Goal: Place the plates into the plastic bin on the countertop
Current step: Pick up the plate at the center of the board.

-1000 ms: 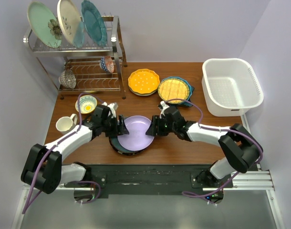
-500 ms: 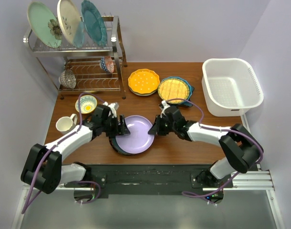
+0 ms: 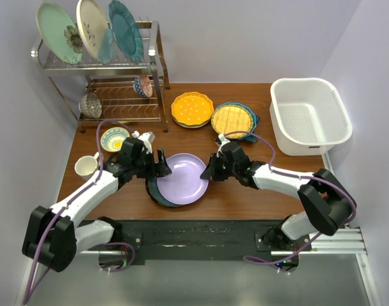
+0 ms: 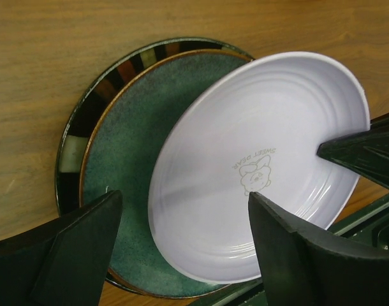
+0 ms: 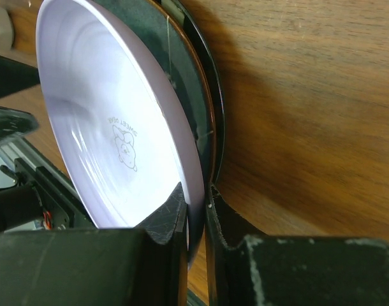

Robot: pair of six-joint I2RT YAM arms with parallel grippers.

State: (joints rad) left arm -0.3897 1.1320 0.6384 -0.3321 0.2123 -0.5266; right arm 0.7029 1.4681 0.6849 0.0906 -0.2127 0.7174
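Near the table's (image 3: 245,194) front edge, the left pincer (image 4: 185,210) is hanging wide open over the left side of two overlapping plates, gripping nothing. The dark-rimmed plate (image 4: 111,140) is lying flat, and the lilac plate (image 4: 264,159) is leaning on it, tilted. The right pincer (image 5: 196,199) is clamping the lilac plate's right rim. The white plastic bin (image 3: 306,121) is sitting in the far right corner, well apart from both plates.

Bright even light; soft sheen on lilac plate (image 4: 258,134); foreground blurred.
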